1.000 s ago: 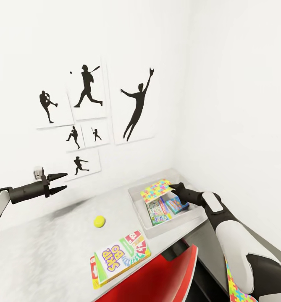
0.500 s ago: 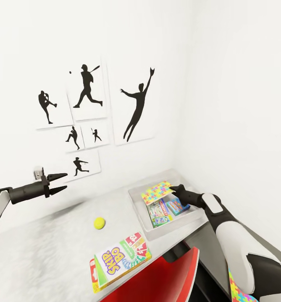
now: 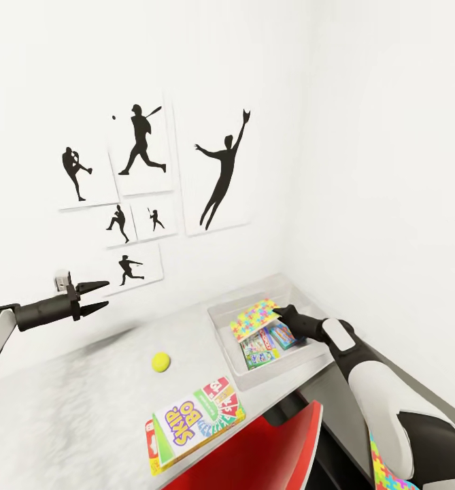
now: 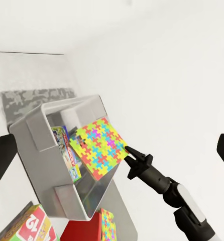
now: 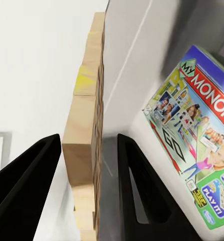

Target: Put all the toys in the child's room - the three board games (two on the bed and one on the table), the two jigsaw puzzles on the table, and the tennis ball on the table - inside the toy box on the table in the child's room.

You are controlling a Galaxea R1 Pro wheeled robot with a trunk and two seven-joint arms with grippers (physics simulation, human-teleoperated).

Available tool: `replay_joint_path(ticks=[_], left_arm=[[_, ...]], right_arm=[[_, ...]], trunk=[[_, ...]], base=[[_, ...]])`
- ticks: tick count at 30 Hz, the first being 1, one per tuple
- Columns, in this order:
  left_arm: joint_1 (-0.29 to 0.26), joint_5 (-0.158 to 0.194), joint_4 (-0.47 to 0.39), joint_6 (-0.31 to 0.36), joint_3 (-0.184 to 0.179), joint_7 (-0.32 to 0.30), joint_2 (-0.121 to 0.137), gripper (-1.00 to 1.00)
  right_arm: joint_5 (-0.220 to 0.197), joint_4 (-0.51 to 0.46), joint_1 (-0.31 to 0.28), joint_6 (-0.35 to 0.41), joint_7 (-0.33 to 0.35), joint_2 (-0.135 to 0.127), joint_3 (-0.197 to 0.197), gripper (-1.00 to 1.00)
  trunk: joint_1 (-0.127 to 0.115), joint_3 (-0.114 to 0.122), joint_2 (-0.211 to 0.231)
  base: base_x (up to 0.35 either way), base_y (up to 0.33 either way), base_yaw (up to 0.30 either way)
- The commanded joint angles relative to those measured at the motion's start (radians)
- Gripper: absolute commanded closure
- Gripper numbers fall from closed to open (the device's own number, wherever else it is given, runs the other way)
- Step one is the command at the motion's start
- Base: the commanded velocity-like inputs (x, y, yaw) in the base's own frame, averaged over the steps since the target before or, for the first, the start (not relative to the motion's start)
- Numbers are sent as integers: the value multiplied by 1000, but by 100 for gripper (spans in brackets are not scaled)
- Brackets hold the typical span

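Progress: two board games (image 3: 264, 342) lie in toy box (image 3: 222, 320), lower right | right gripper (image 3: 279, 313) pinching jigsaw puzzle (image 3: 254, 316) over box | left gripper (image 3: 98, 295) spread, empty, left | left: tennis ball (image 3: 161, 361), SKIP BO box (image 3: 194, 421) on table (image 3: 64, 408), bottom centre; second puzzle (image 3: 390, 469) at lower right corner.

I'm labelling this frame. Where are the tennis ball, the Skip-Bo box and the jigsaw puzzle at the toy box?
tennis ball (image 3: 161, 361): head view, its centre.
Skip-Bo box (image 3: 194, 422): head view, cover middle.
jigsaw puzzle (image 4: 99, 146): left wrist view, face centre.
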Motion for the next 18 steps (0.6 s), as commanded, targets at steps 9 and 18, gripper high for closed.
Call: replay_joint_path(ticks=[9, 18], left_arm=[[-1, -2, 0, 4, 1, -4, 0, -100], [0, -2, 0, 4, 1, -5, 0, -100]], right_arm=[[5, 1, -1, 5, 9, -1, -3, 100], [5, 1, -1, 5, 10, -3, 7, 100]], trunk=[[1, -2, -2], [1, -2, -2]], base=[[0, 0, 0], [0, 0, 0]])
